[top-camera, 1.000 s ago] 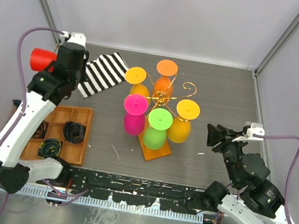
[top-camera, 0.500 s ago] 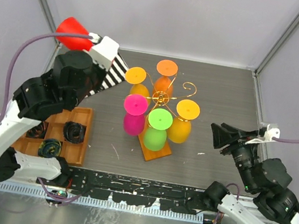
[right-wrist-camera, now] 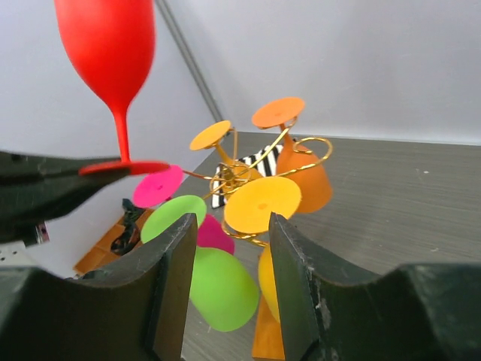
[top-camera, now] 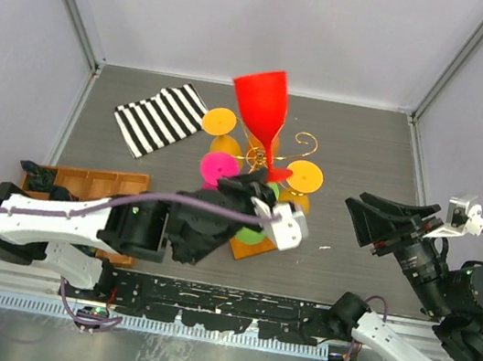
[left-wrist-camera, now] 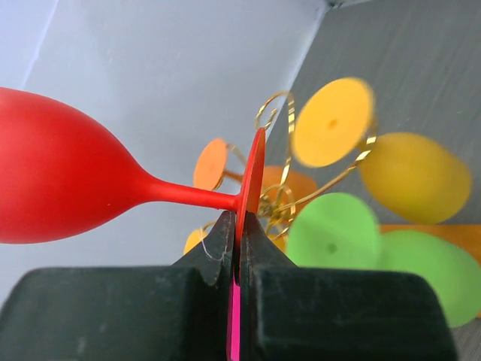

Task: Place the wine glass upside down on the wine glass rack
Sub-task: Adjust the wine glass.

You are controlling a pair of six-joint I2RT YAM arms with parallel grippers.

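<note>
Above the middle of the grey table, the left gripper pinches the red wine glass by the edge of its flat foot, the fingers closed tight on either side of the thin disc. The glass stands upright with its bowl at the top and its stem pointing down to the clamped foot, so it is not yet turned over. It hangs directly over the wine glass rack, whose orange-brown wooden base shows just under the left arm's wrist. Five glasses hang bowl-down from the gold wire arms: a pink glass, a green glass, an orange glass and two yellow ones, their round feet facing up. One curled arm at the back right of the rack carries nothing. The right gripper hovers to the right of the rack and well apart from it, pointing toward it, its fingers partly spread with nothing between them. A black-and-white striped cloth lies at the back left, and a compartmented wooden tray sits at the near left, partly covered by the left arm.
</note>
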